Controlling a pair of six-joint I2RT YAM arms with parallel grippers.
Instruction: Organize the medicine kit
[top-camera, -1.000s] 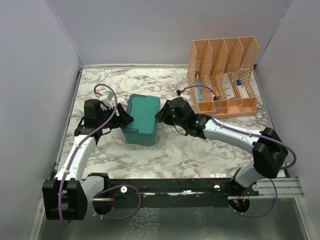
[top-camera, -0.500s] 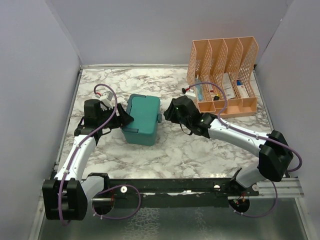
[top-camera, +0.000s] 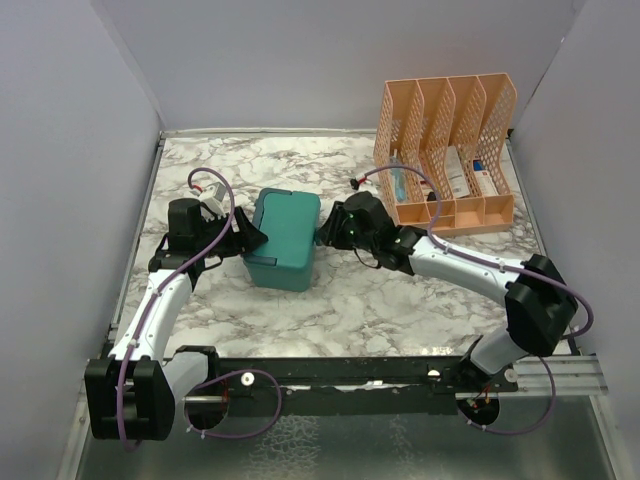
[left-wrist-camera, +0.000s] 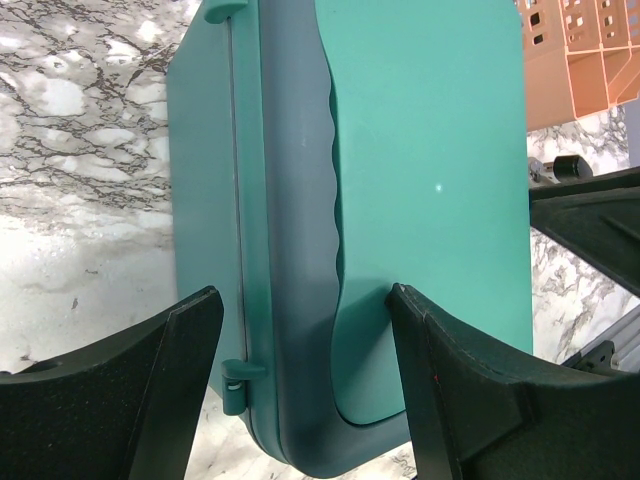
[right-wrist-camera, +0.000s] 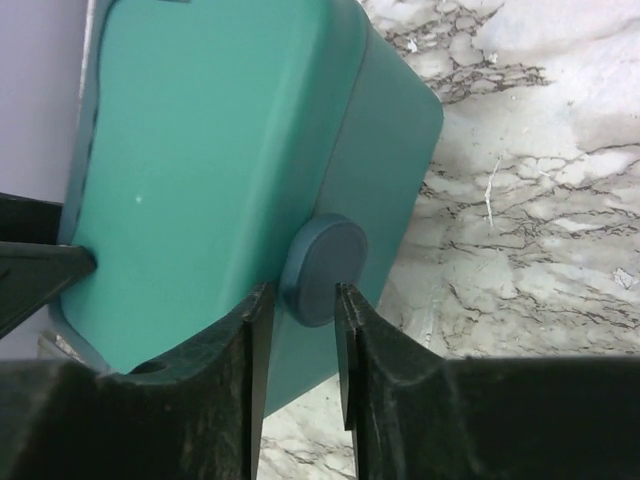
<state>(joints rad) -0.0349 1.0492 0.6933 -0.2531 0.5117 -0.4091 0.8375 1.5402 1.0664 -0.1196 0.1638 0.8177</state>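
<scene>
Closing on the medicine kit (top-camera: 283, 238) latch (right-wrist-camera: 322, 270), right tool (right-wrist-camera: 300, 297) faces wide-open left tool (left-wrist-camera: 300, 295) across it.

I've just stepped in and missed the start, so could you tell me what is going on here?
Both arms are at the medicine kit, a closed teal box on the marble table. The left gripper is open, straddling the box's left side. The right gripper has a finger either side of the round latch on the opposite side; it is not pinching it yet.
</scene>
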